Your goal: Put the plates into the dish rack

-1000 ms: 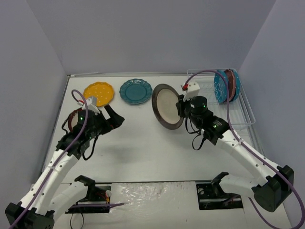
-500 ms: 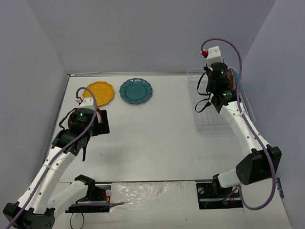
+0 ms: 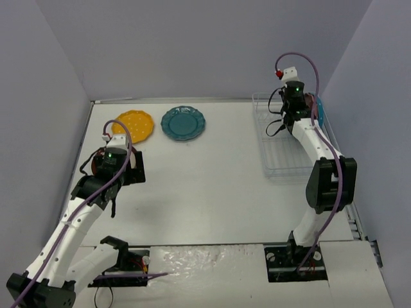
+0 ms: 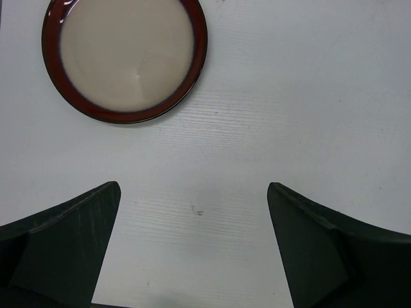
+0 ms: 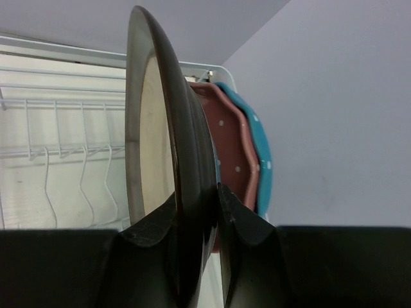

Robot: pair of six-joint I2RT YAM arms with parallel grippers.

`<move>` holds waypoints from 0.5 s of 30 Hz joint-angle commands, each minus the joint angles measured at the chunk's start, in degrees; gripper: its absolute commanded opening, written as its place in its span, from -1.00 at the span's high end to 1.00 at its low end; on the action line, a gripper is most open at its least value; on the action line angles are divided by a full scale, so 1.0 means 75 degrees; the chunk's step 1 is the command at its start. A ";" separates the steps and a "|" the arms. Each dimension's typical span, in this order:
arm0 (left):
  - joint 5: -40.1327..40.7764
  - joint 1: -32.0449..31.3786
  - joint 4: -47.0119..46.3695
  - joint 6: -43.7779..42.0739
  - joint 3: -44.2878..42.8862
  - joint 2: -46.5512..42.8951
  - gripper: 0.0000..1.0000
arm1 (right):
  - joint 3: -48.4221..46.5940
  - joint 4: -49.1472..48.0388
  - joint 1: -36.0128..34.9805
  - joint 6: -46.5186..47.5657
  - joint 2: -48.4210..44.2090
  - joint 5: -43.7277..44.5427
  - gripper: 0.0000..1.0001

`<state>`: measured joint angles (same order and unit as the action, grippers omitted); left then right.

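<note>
My right gripper [image 3: 297, 106] is at the far end of the dish rack [image 3: 289, 151], shut on the rim of a cream-centred plate with a dark brown rim [image 5: 164, 141], held upright on edge. Just behind that plate, a pink dotted plate [image 5: 234, 151] and a blue dotted plate [image 5: 264, 160] stand in the rack [image 5: 64, 147]. My left gripper [image 4: 192, 187] hangs open above the bare table, short of a cream plate with a maroon rim [image 4: 125, 58] lying flat. A yellow plate [image 3: 133, 125] and a teal plate [image 3: 183, 122] lie flat at the back.
The near two thirds of the rack hold only bare wire dividers. Grey walls close in the table on three sides; the right wall runs close behind the rack. The left arm's cable [image 3: 128, 138] loops above its wrist.
The right arm carried the brown-rimmed plate from the table's middle up to the rack's far end. The left gripper turned down over the table beside the maroon-rimmed plate.
</note>
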<state>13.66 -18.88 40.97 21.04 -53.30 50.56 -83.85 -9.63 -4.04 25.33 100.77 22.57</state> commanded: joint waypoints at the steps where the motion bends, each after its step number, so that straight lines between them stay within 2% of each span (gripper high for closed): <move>1: 0.0229 0.0107 -0.0189 -0.0176 -0.0226 0.0028 -0.94 | -0.0541 -0.1626 0.0215 -0.0246 -0.0131 -0.0116 1.00; 6: 0.0264 0.0126 -0.0189 -0.0168 -0.0218 0.0079 -0.94 | -0.0107 -0.1820 0.0479 -0.0834 -0.0005 -0.0491 1.00; 15: 0.0232 0.0188 -0.0174 -0.0168 -0.0206 0.0138 -0.94 | 0.0279 -0.2063 0.0503 -0.0957 0.0334 -0.0561 0.95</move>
<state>14.43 -17.98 40.97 21.02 -53.30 51.41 -81.84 -13.67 -1.13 18.38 104.09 15.95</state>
